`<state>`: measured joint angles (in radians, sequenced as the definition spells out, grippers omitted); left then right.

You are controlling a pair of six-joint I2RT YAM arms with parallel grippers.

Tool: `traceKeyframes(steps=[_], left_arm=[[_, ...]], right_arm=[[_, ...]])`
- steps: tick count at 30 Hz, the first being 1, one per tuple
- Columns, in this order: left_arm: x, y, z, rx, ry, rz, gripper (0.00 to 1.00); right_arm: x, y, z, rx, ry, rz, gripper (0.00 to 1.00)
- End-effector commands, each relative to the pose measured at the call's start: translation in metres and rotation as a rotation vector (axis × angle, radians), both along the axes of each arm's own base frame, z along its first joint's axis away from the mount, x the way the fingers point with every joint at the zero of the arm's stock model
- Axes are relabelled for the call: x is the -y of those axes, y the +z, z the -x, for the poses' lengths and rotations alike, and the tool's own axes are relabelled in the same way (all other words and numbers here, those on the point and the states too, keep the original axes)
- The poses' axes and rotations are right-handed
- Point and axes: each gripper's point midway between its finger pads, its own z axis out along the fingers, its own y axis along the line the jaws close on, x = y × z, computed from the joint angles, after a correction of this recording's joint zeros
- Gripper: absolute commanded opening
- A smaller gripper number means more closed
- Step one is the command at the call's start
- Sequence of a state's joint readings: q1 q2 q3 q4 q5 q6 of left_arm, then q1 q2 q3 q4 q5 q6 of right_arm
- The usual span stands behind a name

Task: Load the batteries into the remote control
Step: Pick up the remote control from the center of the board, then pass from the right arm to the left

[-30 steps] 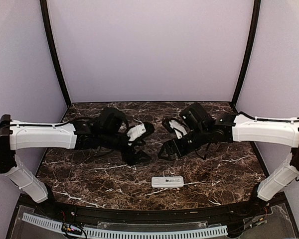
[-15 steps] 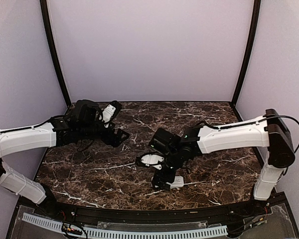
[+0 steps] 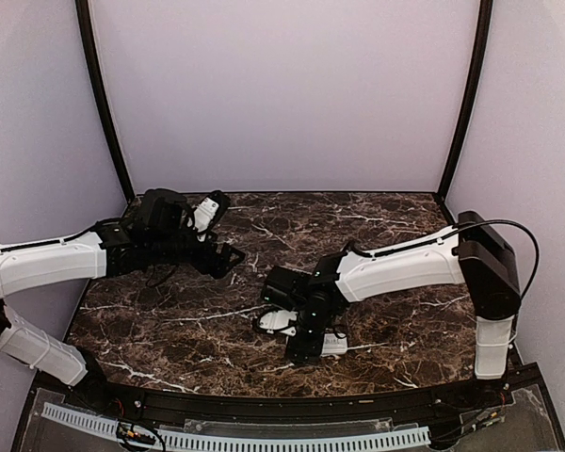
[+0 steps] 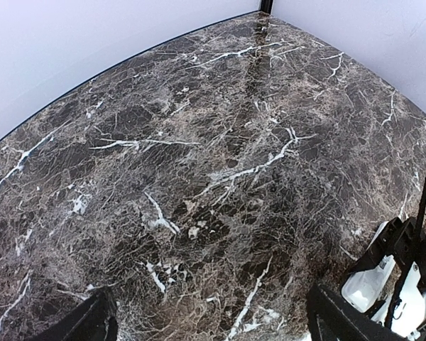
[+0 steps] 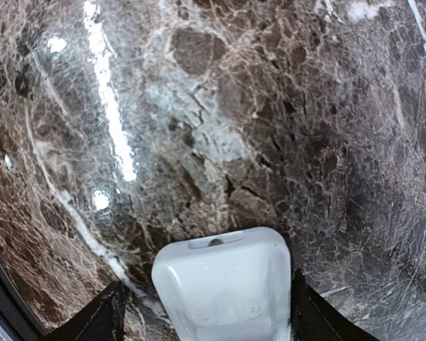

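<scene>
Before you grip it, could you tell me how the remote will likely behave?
The remote looks like rigid, light plastic, so it likely won't flex. Lying flat on glossy marble, it may slide rather than roll.

Your left arm (image 3: pixel 56 264) reaches in from 9 o'clock with its forearm roughly level. Its wrist holds the left tool (image 3: pixel 221 231) at about 10 o'clock above the bench (image 3: pixel 395 235), jaws spread wide. Your right arm (image 3: pixel 405 264) stretches from 3 o'clock across to about 6 o'clock. There the right tool (image 3: pixel 297 337) points down, low at the bench's near edge, jaws apart.
</scene>
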<state>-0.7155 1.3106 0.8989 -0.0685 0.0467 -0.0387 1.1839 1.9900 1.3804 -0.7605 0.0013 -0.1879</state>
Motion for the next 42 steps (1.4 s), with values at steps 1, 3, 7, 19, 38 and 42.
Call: traceKeyframes(steps=[1, 3, 7, 19, 38, 42], left_arm=[[0.002, 0.0, 0.001, -0.004, -0.012, 0.009, 0.91], [0.002, 0.0, 0.001, -0.005, -0.013, 0.009, 0.91], [0.004, -0.001, 0.002, -0.01, -0.021, 0.009, 0.91], [0.005, 0.005, 0.004, 0.012, -0.036, 0.025, 0.91], [0.055, 0.068, 0.095, 0.135, -0.554, 0.393, 0.85], [0.075, 0.087, 0.129, 0.1, -0.715, 0.507, 0.91]], right_arm=[[0.003, -0.004, 0.004, -0.016, 0.007, 0.049, 0.72], [0.004, -0.007, 0.004, -0.021, 0.007, 0.062, 0.68], [0.001, -0.009, 0.003, -0.021, 0.01, 0.063, 0.53], [-0.014, 0.025, 0.004, -0.039, -0.025, -0.053, 0.32], [-0.023, 0.259, -0.048, -0.069, -0.257, -1.065, 0.27], [-0.025, 0.301, -0.04, -0.064, -0.195, -1.215, 0.27]])
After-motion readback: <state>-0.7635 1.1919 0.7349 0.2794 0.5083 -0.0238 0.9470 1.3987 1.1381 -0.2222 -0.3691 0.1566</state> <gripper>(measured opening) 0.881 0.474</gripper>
